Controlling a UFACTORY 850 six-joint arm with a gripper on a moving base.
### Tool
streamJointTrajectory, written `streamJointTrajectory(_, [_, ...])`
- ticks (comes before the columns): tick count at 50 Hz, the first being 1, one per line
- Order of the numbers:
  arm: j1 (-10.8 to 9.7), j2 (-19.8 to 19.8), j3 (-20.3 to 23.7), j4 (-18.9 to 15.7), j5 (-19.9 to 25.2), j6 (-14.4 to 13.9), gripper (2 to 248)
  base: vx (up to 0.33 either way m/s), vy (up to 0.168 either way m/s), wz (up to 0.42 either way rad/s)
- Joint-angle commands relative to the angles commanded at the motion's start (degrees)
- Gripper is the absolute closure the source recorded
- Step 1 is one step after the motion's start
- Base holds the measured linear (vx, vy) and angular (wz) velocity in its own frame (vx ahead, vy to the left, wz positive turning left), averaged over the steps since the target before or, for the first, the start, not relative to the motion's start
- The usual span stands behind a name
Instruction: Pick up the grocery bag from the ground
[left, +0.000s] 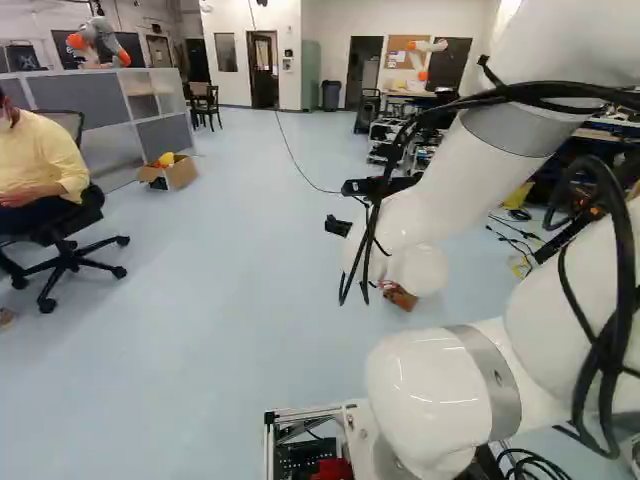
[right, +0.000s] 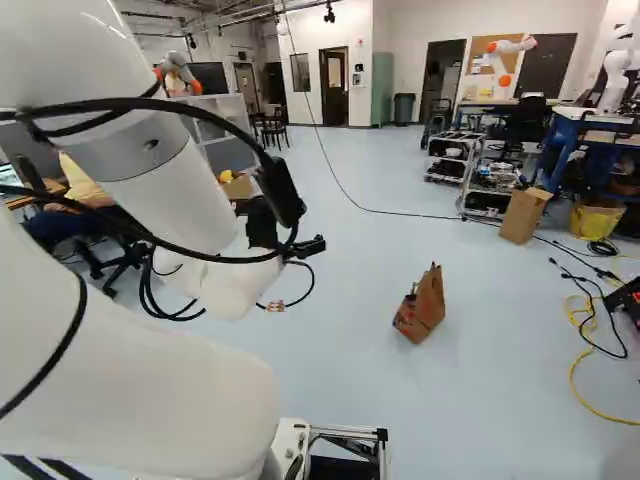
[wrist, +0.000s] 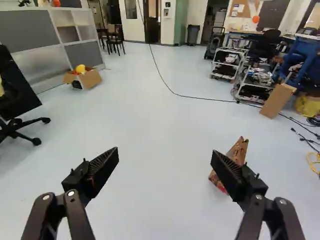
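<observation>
A crumpled brown paper grocery bag (right: 424, 306) with reddish print is on the pale blue floor, right of the arm in the right base view. The arm partly covers the bag (left: 398, 295) in the left base view. My gripper (right: 306, 247) is held above the floor, its fingertips not clearly seen there. In the wrist view the gripper (wrist: 165, 155) stands wide open with nothing between its fingers. Beyond one finger, outside the gap, lies the bag (wrist: 239, 152), its lower part partly hidden by that finger.
A black cable (wrist: 190, 96) crosses the floor ahead. Wheeled racks (right: 450, 158), an upright brown carton (right: 524, 214) and yellow cable (right: 583, 378) are on the bag's side. Opposite are an open box (left: 170, 172), a seated person and a wheeled chair (left: 68, 262). Other robots (left: 98, 38) stand farther back.
</observation>
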Motion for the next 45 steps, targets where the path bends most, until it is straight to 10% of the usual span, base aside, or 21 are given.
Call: streamJointTrajectory(45, [0.00,0.00,0.00,0.00,0.00,0.00,3,0.180,-0.053,-0.273])
